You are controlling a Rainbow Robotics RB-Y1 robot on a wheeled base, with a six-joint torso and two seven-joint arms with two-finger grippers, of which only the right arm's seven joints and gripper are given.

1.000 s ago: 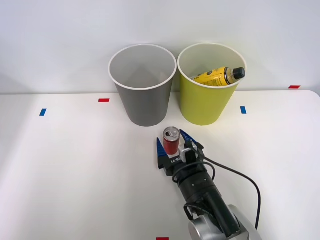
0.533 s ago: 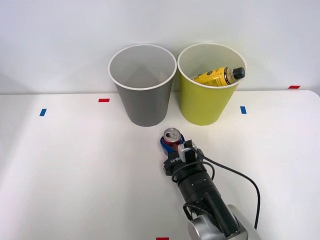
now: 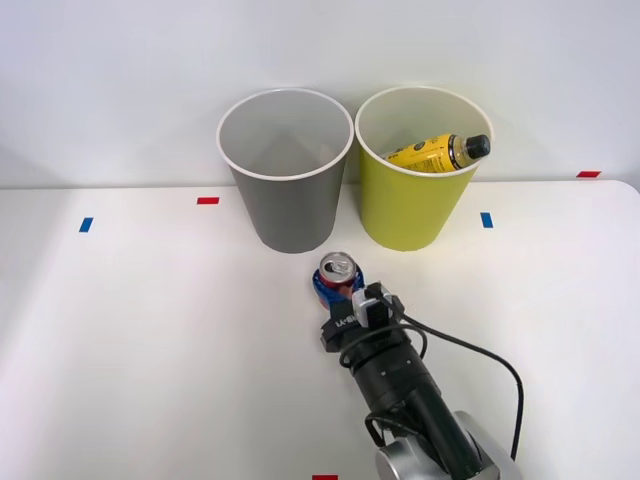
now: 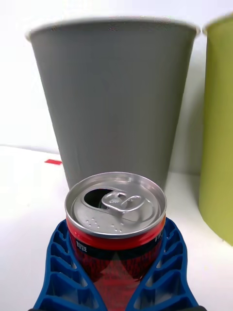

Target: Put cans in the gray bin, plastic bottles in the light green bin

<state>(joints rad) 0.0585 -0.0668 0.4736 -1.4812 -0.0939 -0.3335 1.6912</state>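
Right now the right gripper (image 3: 338,284) is clenched on the red can (image 3: 338,273), its blue ribbed fingers (image 4: 167,272) pressed against both sides of the can's body. The can stands upright between them, silver top and pull tab facing up, its tab opening showing in the wrist view. It sits over the white table (image 3: 150,350), in front of the two bins and nearer the gap between them. Just beyond the can rises the gray bin (image 3: 287,190); the light green bin (image 3: 412,195) stands beside it, on the robot's right, their rims nearly touching. Inside the light green bin lies the yellow bottle (image 3: 435,153), tilted, its black cap resting at the rim.
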